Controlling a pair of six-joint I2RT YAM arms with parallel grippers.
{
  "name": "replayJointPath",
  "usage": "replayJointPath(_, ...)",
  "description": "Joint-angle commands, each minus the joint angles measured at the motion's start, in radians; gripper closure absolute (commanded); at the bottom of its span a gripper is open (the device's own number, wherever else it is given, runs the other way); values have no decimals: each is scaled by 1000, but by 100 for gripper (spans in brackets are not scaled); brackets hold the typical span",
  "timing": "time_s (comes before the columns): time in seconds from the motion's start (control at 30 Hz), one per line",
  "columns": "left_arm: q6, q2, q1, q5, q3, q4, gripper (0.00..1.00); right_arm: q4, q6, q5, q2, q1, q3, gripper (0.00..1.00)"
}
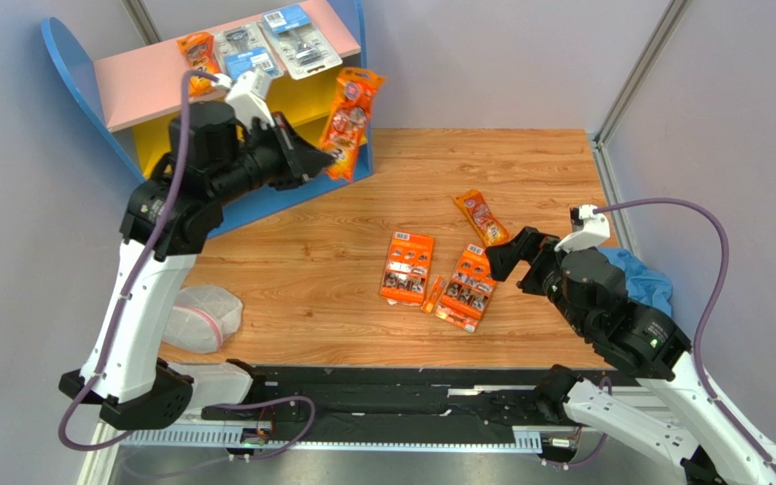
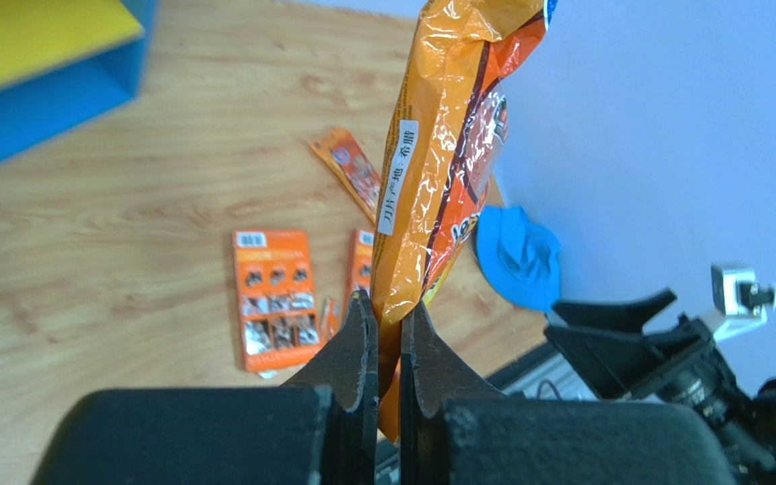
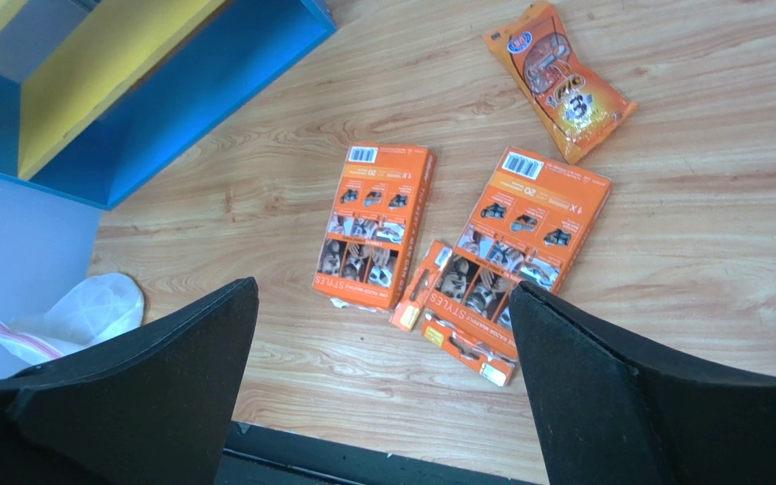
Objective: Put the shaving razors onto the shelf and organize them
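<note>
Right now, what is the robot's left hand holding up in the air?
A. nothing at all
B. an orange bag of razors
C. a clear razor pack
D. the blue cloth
B: the left gripper is pinched shut on the bottom edge of the orange bag, held up off the table in front of the shelf.

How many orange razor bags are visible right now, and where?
3 orange bags: one on the shelf's pink top board, one pinched in the left gripper, one on the table beyond the orange cards. More could hide on lower boards.
</note>
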Motion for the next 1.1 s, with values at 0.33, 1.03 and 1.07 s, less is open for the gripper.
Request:
replayJointPath(0.33, 94, 120, 451, 234, 333, -120, 100, 10, 39, -47, 19, 4, -58, 0)
replayJointPath(1.03, -67, 332, 897, 481, 470, 197, 100, 23, 81, -148, 53, 28, -239, 1)
replayJointPath(1.07, -81, 355, 923, 499, 477, 201, 100, 21, 76, -150, 55, 30, -246, 0)
